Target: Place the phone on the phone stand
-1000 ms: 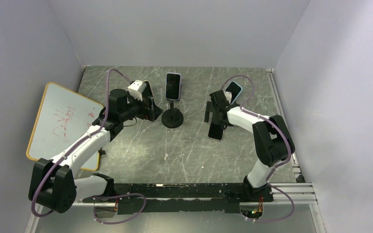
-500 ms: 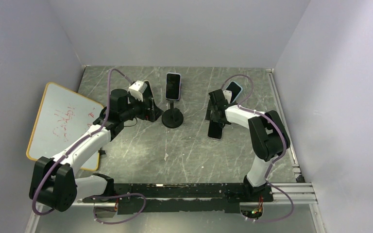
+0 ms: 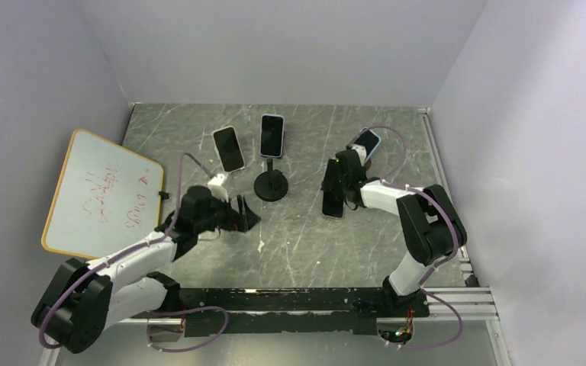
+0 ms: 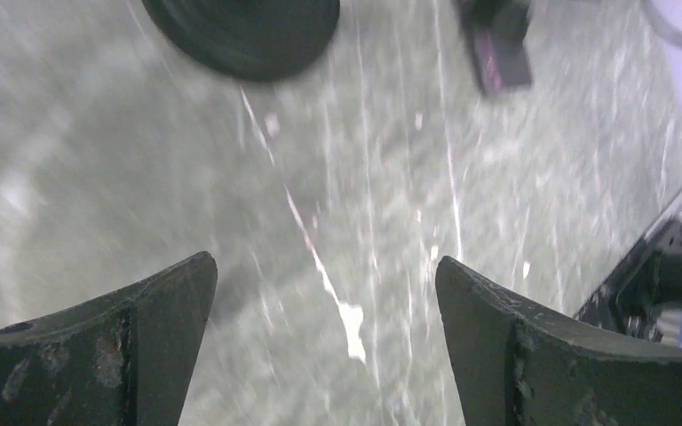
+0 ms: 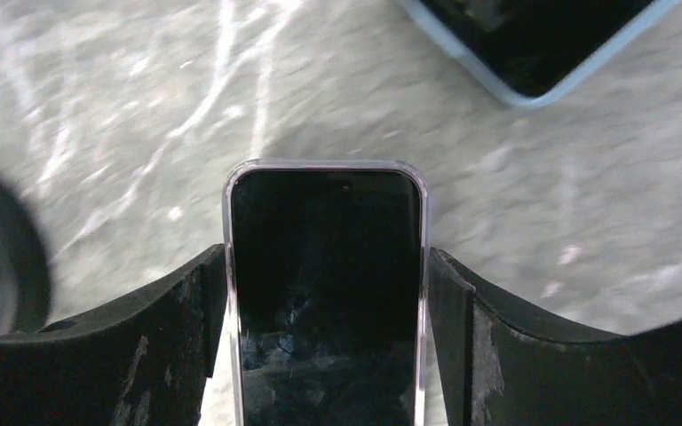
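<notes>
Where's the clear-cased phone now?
In the top view the clear-cased phone is right of the stand base, nearer than the blue-cased phone; the right wrist view shows the right gripper with both jaws against its edges.

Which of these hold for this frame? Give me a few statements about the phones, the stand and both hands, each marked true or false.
1. An upright phone sits on the phone stand. True.
2. The left hand grips a phone. False: it is open and empty over the table.
3. The right hand has its fingers against both long edges of the clear-cased phone. True.
4. The blue-cased phone lies left of the stand. False: it lies to the stand's right, just beyond the right hand.
</notes>
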Controlling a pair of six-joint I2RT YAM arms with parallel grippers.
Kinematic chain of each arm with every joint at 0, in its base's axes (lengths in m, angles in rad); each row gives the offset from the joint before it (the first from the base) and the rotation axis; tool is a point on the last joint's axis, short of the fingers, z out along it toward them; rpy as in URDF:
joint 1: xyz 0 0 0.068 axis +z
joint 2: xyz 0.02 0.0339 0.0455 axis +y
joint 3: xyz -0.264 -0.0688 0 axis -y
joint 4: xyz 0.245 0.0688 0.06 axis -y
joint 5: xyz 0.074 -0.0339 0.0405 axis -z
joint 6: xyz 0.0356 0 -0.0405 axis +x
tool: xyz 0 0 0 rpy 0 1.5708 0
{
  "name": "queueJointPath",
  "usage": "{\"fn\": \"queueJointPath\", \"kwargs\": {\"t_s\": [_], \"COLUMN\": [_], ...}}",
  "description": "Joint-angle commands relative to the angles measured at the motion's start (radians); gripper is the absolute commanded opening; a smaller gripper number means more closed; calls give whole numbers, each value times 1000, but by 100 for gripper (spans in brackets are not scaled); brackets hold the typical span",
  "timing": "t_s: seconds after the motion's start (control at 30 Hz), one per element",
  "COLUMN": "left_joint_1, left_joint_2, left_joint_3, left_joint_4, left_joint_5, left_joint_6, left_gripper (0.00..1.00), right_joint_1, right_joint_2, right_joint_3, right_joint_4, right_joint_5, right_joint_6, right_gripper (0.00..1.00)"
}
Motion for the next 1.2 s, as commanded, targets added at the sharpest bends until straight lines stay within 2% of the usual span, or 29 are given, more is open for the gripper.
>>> {"fn": "queueJointPath", "kwargs": {"t_s": [0.0, 0.2, 0.33, 0.5, 0.57, 0.77, 0.87, 0.97, 1.0, 1.07, 1.1, 1.17], "left_joint_1": [-123, -216, -299, -356, -374, -425, -436, -440, -441, -440, -442, -442], "left_joint_2": [1, 155, 218, 309, 369, 507, 558, 600, 613, 641, 656, 687], "left_joint_3": [-156, -261, -260, -233, -230, -239, -237, -236, -234, -227, -224, -226], "left_joint_4": [216, 464, 534, 630, 708, 920, 981, 1022, 1036, 1049, 1058, 1117], "left_joint_5": [-128, -191, -294, -297, -272, -192, -172, -154, -147, -134, -127, -111], "left_joint_6": [-194, -389, -416, -436, -457, -493, -511, -520, -524, -535, -540, -542], "left_gripper": [97, 97, 97, 97, 91, 86, 76, 61, 48, 11, 6, 5], "right_joint_1": [90, 235, 295, 354, 379, 420, 431, 435, 435, 436, 437, 437], "right_joint_2": [-30, -105, -122, -120, -115, -100, -102, -114, -118, -126, -130, -141], "right_joint_3": [-166, -269, -309, -313, -303, -295, -289, -285, -284, -284, -285, -292], "right_joint_4": [111, 249, 294, 304, 298, 306, 304, 301, 299, 301, 306, 325], "right_joint_5": [-259, -252, -230, -170, -152, -133, -123, -114, -115, -117, -120, -127], "right_joint_6": [115, 287, 385, 453, 466, 481, 484, 482, 479, 478, 475, 467], "right_gripper": [31, 32, 32, 33, 33, 34, 34, 34, 34, 35, 35, 36]}}
